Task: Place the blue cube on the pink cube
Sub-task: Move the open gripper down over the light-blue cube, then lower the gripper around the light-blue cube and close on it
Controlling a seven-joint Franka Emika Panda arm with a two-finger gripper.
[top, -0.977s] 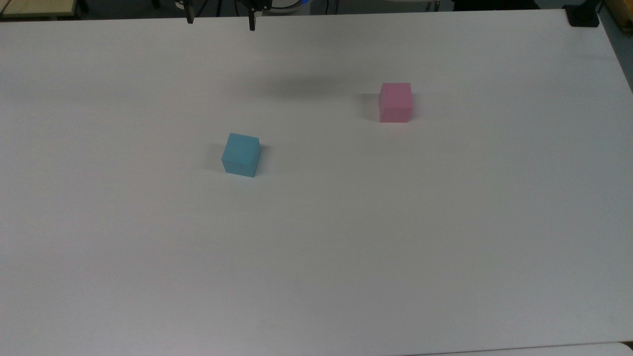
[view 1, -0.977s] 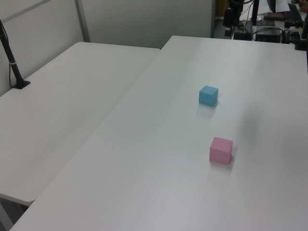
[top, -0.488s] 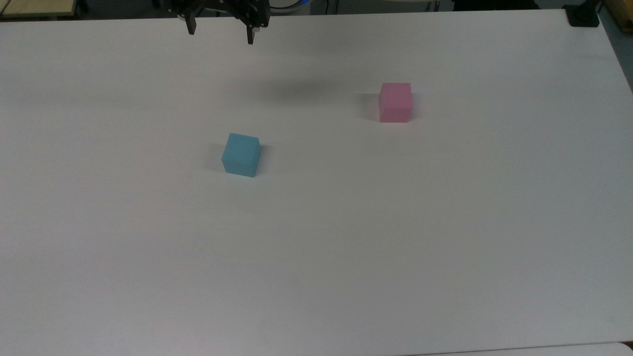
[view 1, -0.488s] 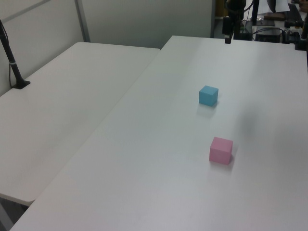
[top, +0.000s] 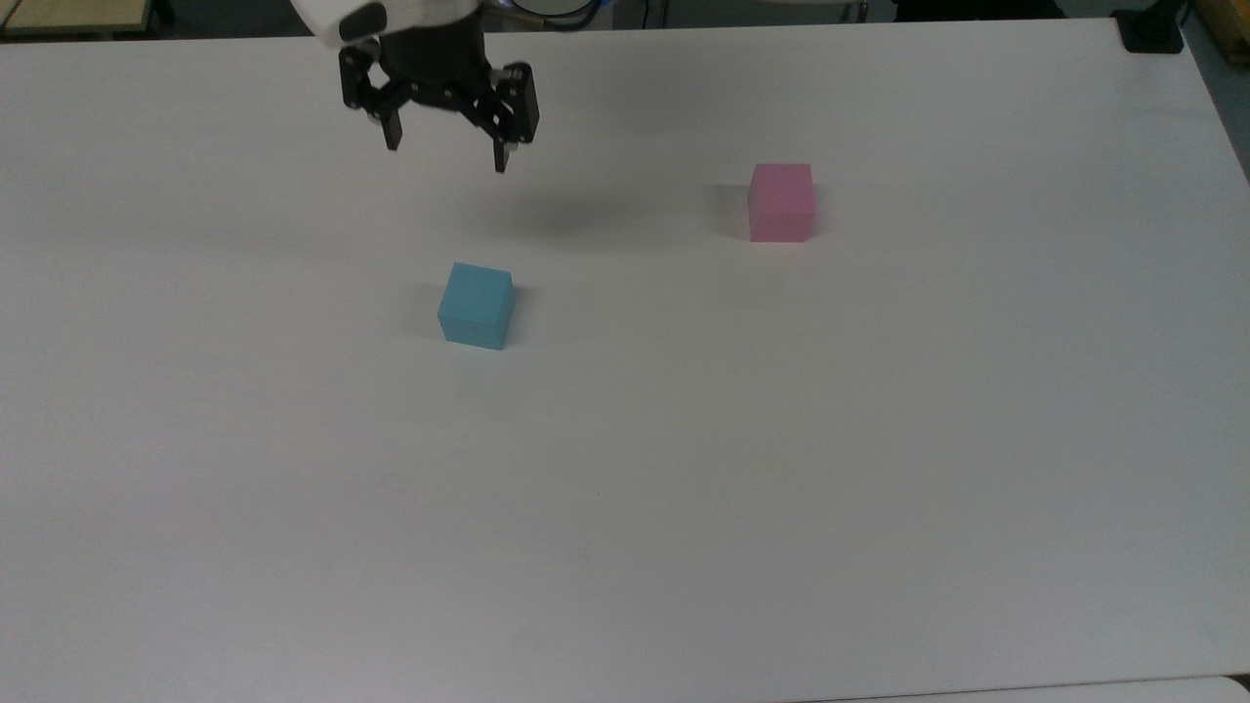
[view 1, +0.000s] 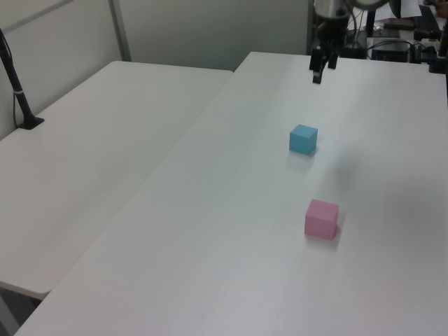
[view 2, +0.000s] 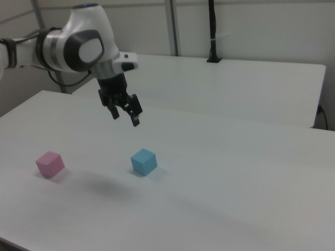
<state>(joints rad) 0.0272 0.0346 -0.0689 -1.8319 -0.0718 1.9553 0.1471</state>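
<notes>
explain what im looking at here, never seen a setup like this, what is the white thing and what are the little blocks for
The white thing is a robot arm. At its end sits a black pincer with two fingers, which it uses to pick things up. All three pictures show the same moment from three cameras placed around the table: one looks down from above, and the other two look from opposite sides, so the blocks swap sides between them.

On the white table lie just two small blocks, a blue cube and a pink cube, standing apart from each other. The job is to set the blue one on top of the pink one.

That has not started yet. The pincer is open, holds nothing, and hangs in the air above the table, closer to the blue cube than to the pink cube.
</notes>
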